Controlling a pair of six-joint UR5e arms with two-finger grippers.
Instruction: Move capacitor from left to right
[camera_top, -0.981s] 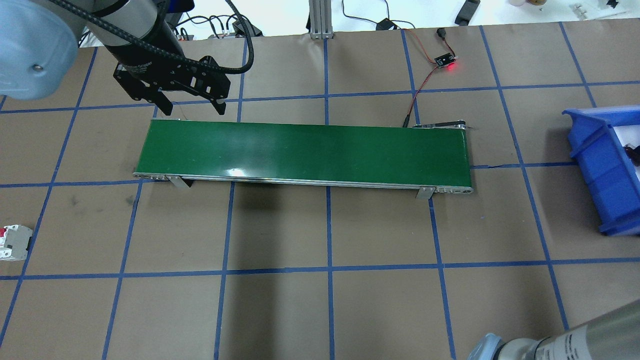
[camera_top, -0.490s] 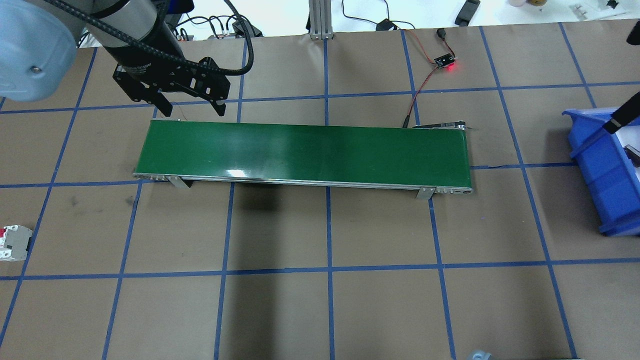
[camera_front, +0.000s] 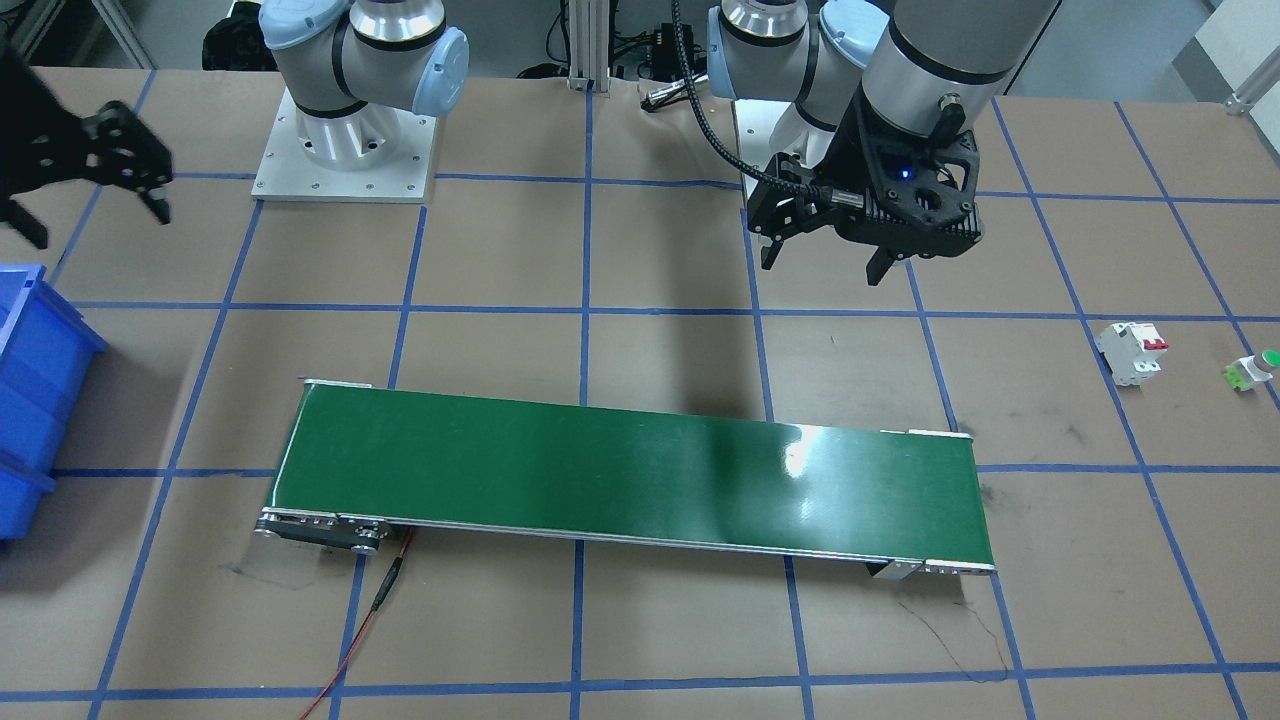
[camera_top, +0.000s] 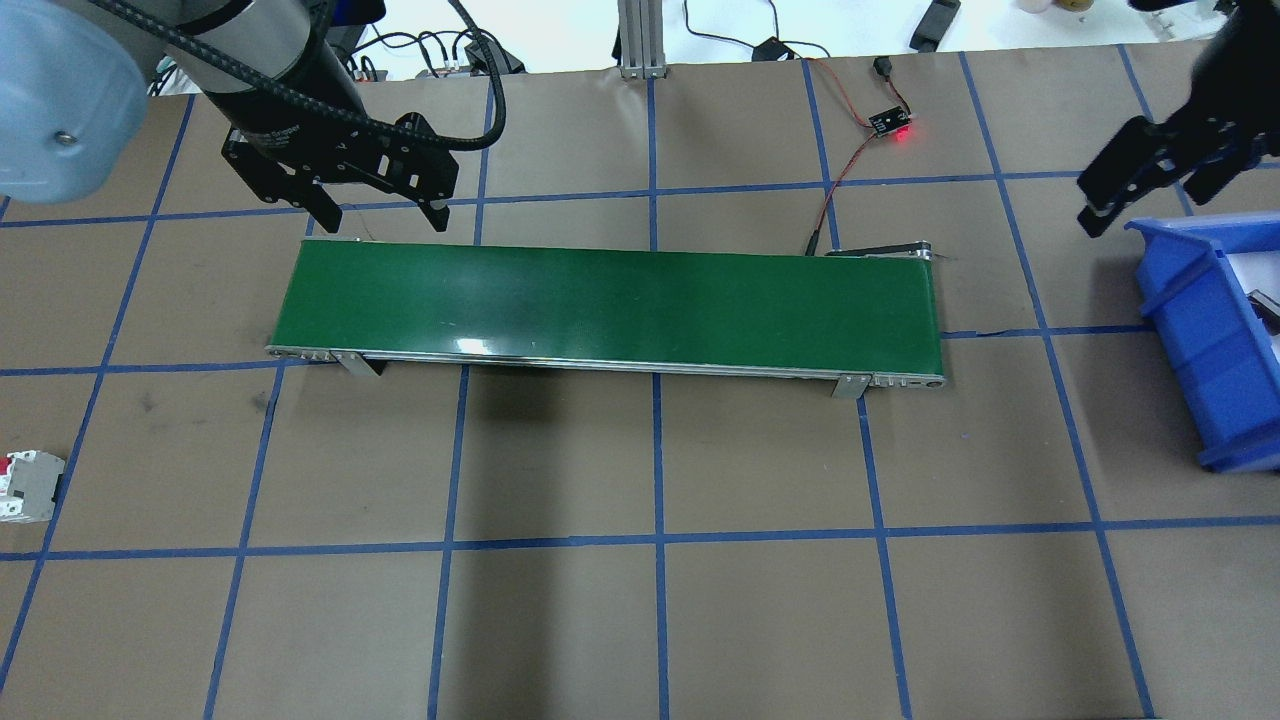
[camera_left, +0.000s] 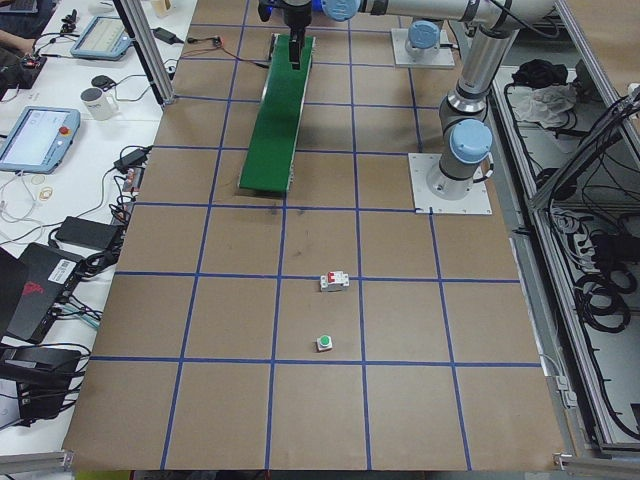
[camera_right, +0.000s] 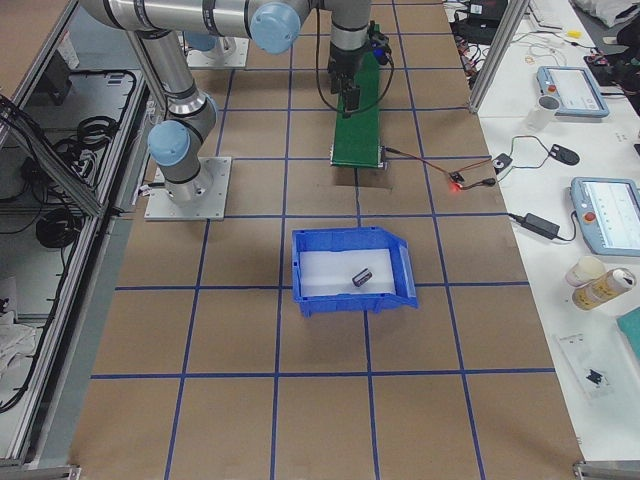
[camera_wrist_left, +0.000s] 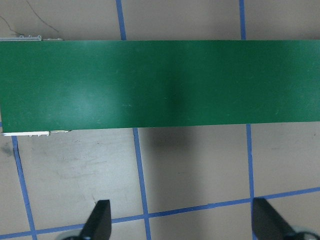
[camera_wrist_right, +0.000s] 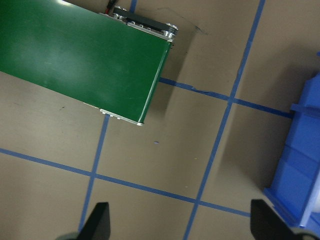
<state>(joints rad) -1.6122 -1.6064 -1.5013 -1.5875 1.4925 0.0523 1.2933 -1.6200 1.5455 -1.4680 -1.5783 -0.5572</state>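
Note:
The capacitor (camera_right: 363, 276), a small dark cylinder, lies inside the blue bin (camera_right: 350, 237) on the right side. The bin also shows in the overhead view (camera_top: 1200, 340) and the front view (camera_front: 30, 400). My right gripper (camera_top: 1145, 195) is open and empty, hanging in the air over the bin's far inner corner. It also shows in the front view (camera_front: 95, 220) and the right wrist view (camera_wrist_right: 182, 227). My left gripper (camera_top: 385, 218) is open and empty above the table, just behind the left end of the green conveyor belt (camera_top: 610, 305). It also shows in the front view (camera_front: 822, 268).
A white circuit breaker (camera_top: 25, 485) with red switches lies at the far left. A white push button (camera_front: 1255, 368) with a green cap lies beyond it. A small sensor board (camera_top: 890, 122) with a red light and wires sits behind the belt's right end.
My right gripper has come into the overhead view at the upper right, above the bin's corner. The right arm's elbow has left the bottom edge. The left gripper has barely moved.

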